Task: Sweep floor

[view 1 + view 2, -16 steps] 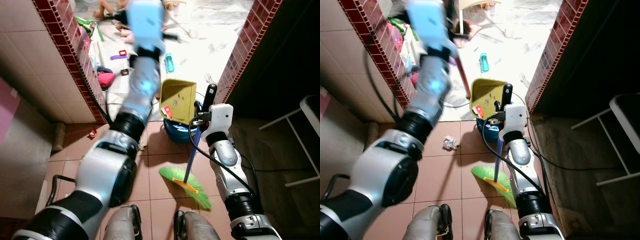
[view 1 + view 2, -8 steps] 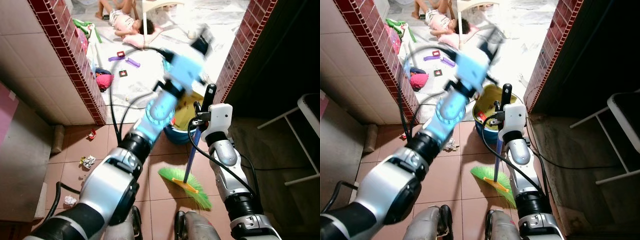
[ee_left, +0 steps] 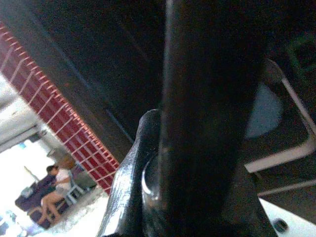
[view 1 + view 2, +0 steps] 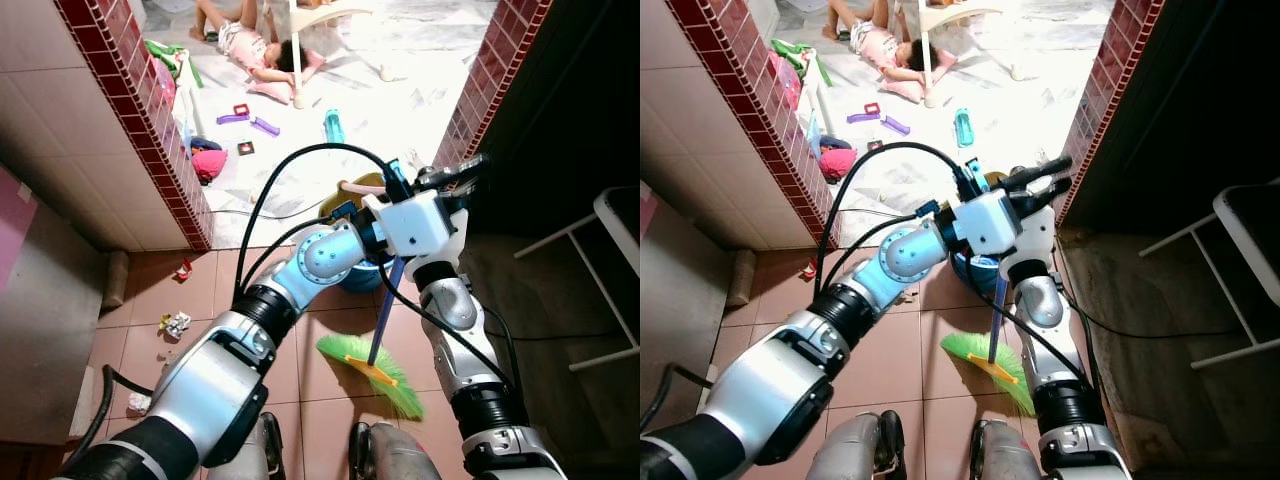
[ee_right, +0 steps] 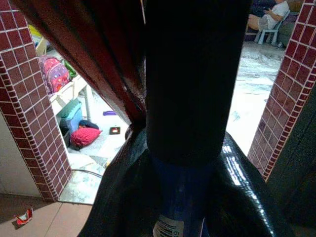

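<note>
- Left eye view: my left arm reaches across my body, and my left gripper [image 4: 462, 172] sticks out toward the dark doorway on my right, its two long black fingers around the black top of the broom handle. The blue-handled broom with green bristles [image 4: 383, 318] stands tilted in front of my feet, bristle head on the terracotta tiled floor [image 4: 310, 290], its upper handle hidden behind my left wrist block. A yellow dustpan [image 4: 352, 190] sits on a blue round bucket [image 4: 358, 277] just behind the broom. Crumpled paper scraps [image 4: 176, 323] lie on the tiles near the red-brick-edged wall [image 4: 150, 110].
- Right eye view: my right forearm rises from beside my feet up to the broom handle [image 4: 997, 315]; my right gripper is covered by my left wrist block. Toys lie scattered on the bright floor beyond, where a person [image 4: 895, 50] lies on the ground.
- Left wrist view: the black top of the broom handle crosses the frame, very close and dark; the dark doorway and a white chair frame [image 3: 291, 128] lie behind.
- Right wrist view: my right gripper [image 5: 190, 163] is closed around the blue handle, which stands straight up between the glossy black fingers [image 5: 237, 182].
</note>
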